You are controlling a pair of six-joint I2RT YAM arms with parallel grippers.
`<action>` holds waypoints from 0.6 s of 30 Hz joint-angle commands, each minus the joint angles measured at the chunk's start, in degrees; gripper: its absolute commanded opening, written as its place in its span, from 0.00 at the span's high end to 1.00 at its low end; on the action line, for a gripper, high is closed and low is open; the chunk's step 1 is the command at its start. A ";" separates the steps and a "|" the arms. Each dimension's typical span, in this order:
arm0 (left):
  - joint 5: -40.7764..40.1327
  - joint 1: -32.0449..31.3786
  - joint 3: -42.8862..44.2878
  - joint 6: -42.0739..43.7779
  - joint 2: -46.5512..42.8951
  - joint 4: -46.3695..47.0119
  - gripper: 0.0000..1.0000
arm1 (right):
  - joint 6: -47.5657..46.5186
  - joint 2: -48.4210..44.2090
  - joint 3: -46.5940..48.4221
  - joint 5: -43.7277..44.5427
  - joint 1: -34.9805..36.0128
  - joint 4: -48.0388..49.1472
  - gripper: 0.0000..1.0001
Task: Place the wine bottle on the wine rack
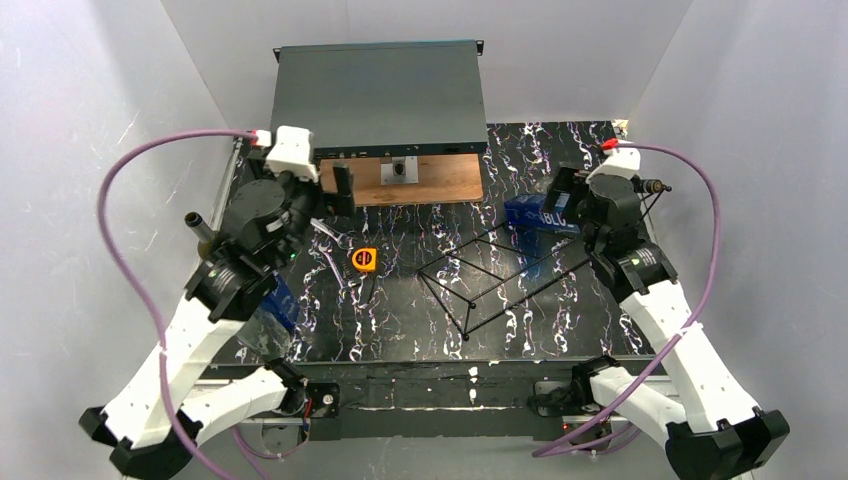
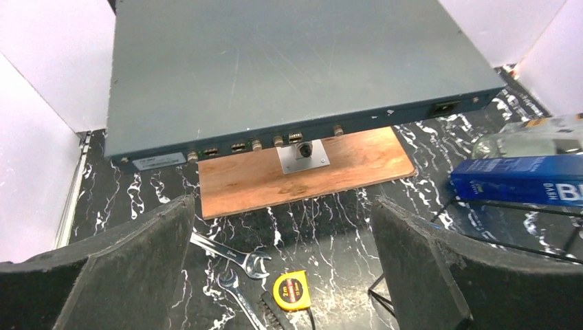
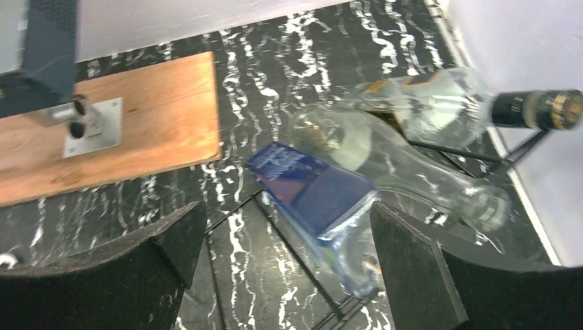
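Large white letters "BLU" on the blue-labelled bottle (image 1: 541,214); smaller print there unreadable.

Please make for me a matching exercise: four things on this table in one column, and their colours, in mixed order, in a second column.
Things:
1. tape measure
2. wooden board
3. wine rack
4. flat equipment case

Colours:
A. grey
B. black
C. yellow
D. reddish brown

Pairs: 1-C, 2-D, 3-B, 4-A

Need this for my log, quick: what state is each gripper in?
Left gripper: open, empty.
Right gripper: open, over the blue bottle, not gripping it.
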 commanded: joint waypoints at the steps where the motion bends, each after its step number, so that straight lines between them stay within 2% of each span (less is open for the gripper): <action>1: -0.26 -0.16 4.25 -5.87 -6.59 -9.76 0.01 | -2.00 2.54 5.56 -6.26 3.15 3.18 0.03; 4: -0.73 -0.16 6.84 -7.42 -9.18 -15.38 0.01 | -4.07 6.00 8.78 -4.59 9.47 3.75 0.03; 7: -1.94 -0.15 8.94 -8.67 -12.27 -19.79 0.01 | -6.33 9.69 10.37 -2.21 19.91 6.81 0.02; 10: -3.06 -0.16 11.01 -9.92 -15.09 -23.11 0.01 | -5.82 13.94 10.34 -4.12 27.83 11.61 0.02; 18: -4.24 -0.14 18.79 -10.69 -17.99 -33.45 0.01 | -3.15 27.32 13.04 -10.71 40.89 28.00 0.03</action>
